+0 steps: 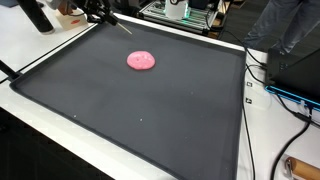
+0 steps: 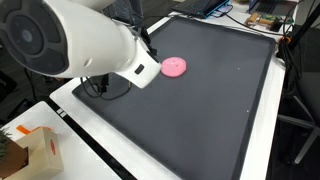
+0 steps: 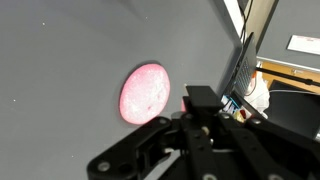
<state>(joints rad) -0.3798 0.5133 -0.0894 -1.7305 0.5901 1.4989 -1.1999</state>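
The Robotiq gripper (image 3: 200, 112) is seen along the bottom of the wrist view as a cluster of black linkages, and a thin, light-coloured stick is held in it; whether its fingers are spread or pressed together cannot be told, since the tips are lost against the dark body. Just up and left of it in that view, apart from the fingers and untouched, the pink disc (image 3: 145, 93) is found lying flat on the dark mat (image 3: 60, 60). In both exterior views the disc is shown above the middle of the frame, alone on the mat, with the gripper off to its upper left and well above the surface. The white arm (image 2: 70, 40) fills the upper left of an exterior view, and a cardboard box (image 2: 35, 150) is placed at the lower left, off the mat on the white table (image 1: 30, 45). Cables (image 1: 270, 80) are strung along the right edge of the mat.

Several risks are judged from this pose. Because the disc is low and flat, the mat could be struck by the fingertips before any grip is gained. Because it sits to one side of the fingers, not between them, it could be nudged and slid away by a straight descent. If it is soft, as its speckled surface suggests, it could be squashed or smeared by a hard pinch.
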